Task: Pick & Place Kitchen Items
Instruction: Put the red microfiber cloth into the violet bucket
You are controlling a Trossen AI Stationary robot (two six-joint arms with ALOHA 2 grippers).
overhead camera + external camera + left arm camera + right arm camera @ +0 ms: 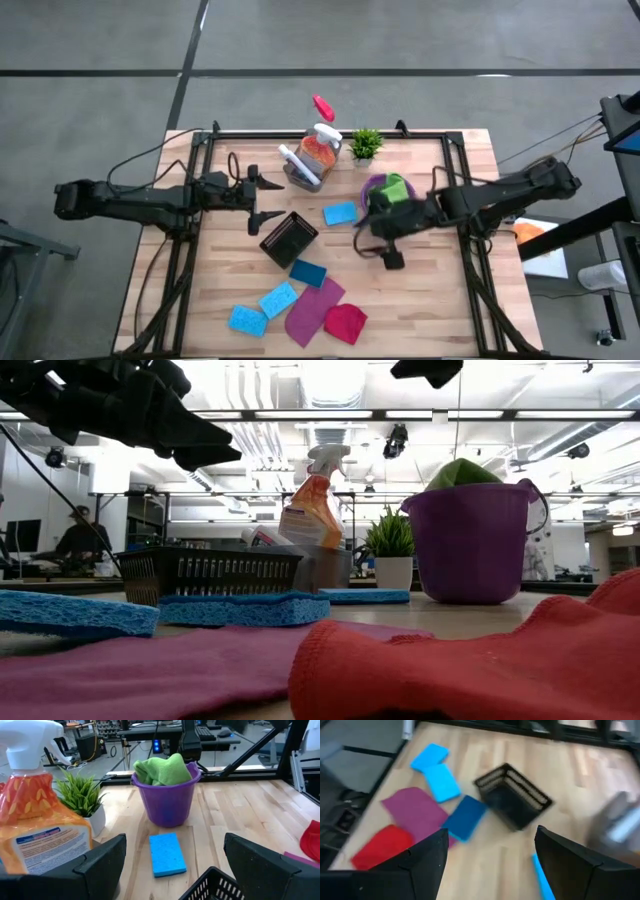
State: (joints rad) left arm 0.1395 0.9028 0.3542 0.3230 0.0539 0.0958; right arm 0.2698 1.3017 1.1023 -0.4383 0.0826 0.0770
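Both of my grippers hang open above the table and touch nothing. My left gripper [268, 198] [174, 851] is at the table's left-middle, pointing toward a blue sponge [167, 853] [340, 213] and a purple bucket [167, 800] [372, 186] with a green cloth [161, 770] stuffed in it. My right gripper [378, 243] [490, 855] is just near of the bucket, slanting down toward the black basket [514, 795] [288, 238]. Three more blue sponges [308, 272] [278, 299] [247, 320], a magenta cloth [315, 310] and a red cloth [345, 323] lie flat near the front edge.
An orange spray bottle [320, 148] [35, 825] stands in a grey holder [300, 172] at the far middle, beside a small potted plant [365, 145]. A pink item [323, 107] lies beyond the far edge. Black frame rails [330, 133] run around the tabletop.
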